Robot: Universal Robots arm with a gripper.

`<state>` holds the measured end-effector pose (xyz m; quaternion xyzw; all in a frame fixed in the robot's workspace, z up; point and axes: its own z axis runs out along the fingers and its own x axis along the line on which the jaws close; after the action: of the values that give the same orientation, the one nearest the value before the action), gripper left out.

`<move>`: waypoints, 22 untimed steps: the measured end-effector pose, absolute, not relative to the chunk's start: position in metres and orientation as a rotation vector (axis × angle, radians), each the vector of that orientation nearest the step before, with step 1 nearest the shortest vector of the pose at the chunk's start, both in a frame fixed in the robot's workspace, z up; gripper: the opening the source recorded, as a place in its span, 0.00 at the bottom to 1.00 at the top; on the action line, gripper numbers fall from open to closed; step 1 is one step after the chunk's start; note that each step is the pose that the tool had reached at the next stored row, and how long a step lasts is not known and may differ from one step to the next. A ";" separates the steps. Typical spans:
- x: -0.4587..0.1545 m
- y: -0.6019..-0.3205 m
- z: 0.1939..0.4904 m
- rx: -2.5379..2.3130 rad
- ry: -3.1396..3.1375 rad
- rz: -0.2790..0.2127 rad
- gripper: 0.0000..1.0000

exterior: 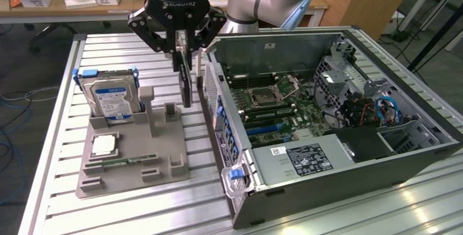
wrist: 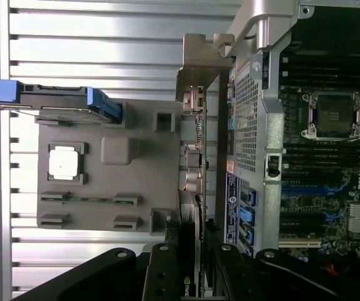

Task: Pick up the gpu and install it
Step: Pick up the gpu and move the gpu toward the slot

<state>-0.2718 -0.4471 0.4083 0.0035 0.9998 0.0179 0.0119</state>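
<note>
Because the end effector (exterior: pixel 184 48) is clenched on the top edge of the graphics card (exterior: pixel 186 80), the card hangs upright over the grey tray's (exterior: pixel 130 171) side on the tabletop (exterior: pixel 108 216), just beside the open computer case (exterior: pixel 340 191). I judge it must stay vertical and high enough to pass the case wall. The wrist view gives the silvery bracket (wrist: pixel 199 59) and the card's line along that wall; the exterior view gives its height and, farther, the blue slots (exterior: pixel 269 128).
</note>
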 end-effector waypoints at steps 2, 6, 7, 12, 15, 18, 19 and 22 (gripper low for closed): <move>-0.269 -0.447 0.408 0.011 3.117 0.056 0.26; -0.263 -0.447 0.408 0.011 3.117 0.056 0.26; -0.262 -0.447 0.408 0.011 3.117 0.056 0.26; -0.260 -0.447 0.408 0.010 3.117 0.056 0.26; -0.260 -0.446 0.408 0.010 3.117 0.056 0.26; -0.260 -0.446 0.408 0.010 3.117 0.056 0.26; -0.260 -0.446 0.408 0.010 3.117 0.056 0.26; -0.259 -0.446 0.408 0.010 3.117 0.056 0.26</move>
<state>-0.2588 -0.4464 0.4083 0.0033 0.9998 0.0179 0.0119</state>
